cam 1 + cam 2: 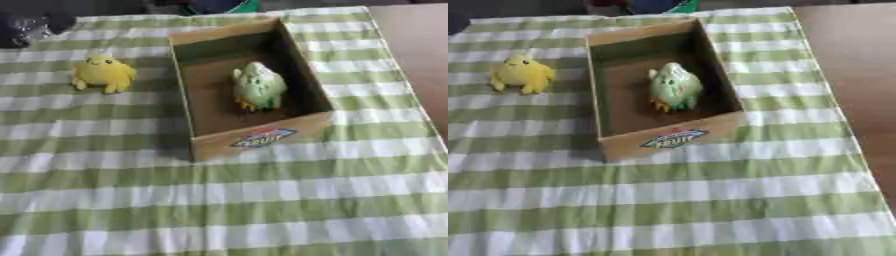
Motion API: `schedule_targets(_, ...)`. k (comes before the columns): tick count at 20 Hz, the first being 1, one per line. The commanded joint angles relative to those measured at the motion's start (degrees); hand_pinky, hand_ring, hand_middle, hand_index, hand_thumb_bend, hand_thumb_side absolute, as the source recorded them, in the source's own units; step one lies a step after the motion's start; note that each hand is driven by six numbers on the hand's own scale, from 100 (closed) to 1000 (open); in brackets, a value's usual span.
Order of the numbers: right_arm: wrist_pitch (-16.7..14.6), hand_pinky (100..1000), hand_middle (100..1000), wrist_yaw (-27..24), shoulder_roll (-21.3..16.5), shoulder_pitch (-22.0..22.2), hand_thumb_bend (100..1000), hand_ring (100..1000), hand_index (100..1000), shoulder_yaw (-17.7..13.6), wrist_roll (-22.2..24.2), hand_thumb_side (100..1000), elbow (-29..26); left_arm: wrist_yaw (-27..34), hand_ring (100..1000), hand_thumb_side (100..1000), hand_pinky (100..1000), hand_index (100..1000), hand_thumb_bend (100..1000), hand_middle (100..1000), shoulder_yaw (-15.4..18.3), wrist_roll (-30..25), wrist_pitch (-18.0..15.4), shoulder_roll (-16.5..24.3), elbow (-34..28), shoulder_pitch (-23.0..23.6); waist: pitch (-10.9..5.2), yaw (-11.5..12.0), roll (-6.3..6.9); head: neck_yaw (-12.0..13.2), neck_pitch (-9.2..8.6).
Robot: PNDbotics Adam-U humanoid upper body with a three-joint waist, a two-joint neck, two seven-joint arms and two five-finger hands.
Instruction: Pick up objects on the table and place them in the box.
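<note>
Box (262, 138), open cardboard, sits approx centre of cloth (262, 200), long axis running 12 to 6 and skewed slightly. Oval logo on its near wall at 6. Green toy (258, 86) lies inside on the box floor, toward the 3 o'clock wall, near the middle. Yellow toy (103, 73) is outside, on the cloth at 9 o'clock of the box, well apart from it. Cloth is green/white check, covers most of table (859, 60); bare brown top shows at 3. Only part of a dark hand in view, at the top left edge, so fingers: can't tell.
</note>
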Motion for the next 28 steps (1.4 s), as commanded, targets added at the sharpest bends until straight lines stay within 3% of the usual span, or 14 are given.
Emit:
schedule_targets(1,0.02,764,526,0.44,-1.60,-0.49,100,653,815,-0.43,-0.15,894,-1.11,-2.74,861,999,625,947,721,826,1.00,-2.01,-3.05,2.85,4.99,-1.53,-1.48,-0.20,-0.10,0.03,-0.12)
schedule_targets(8,0.24,765,524,0.39,-1.58,-0.39,100,653,815,-0.41,-0.01,891,-1.11,-6.16,886,961,649,975,736,850,2.11,-4.98,-8.33,3.01,16.37,-3.51,-1.18,-0.54,0.19,0.26,-0.93)
schedule_targets(15,0.63,767,519,0.33,-1.81,-0.41,100,651,814,-0.42,0.42,885,-1.11,-7.15,907,895,674,999,738,886,2.34,-8.53,-12.49,2.81,22.95,-6.58,-0.14,-1.04,0.57,0.89,-2.03)
schedule_targets(21,0.78,768,517,0.32,-2.03,-0.64,100,650,814,-0.45,0.74,881,-1.11,-9.84,916,879,675,1000,763,905,1.87,-9.70,-13.47,1.93,26.57,-10.15,0.94,-1.64,0.96,1.50,-3.20)
schedule_targets(28,1.19,769,512,0.20,-2.11,-0.48,100,647,813,-0.56,1.00,871,-1.11,-11.45,912,874,674,999,727,902,1.38,-8.24,-14.25,0.71,28.01,-12.56,1.78,-2.11,1.60,1.83,-3.91)
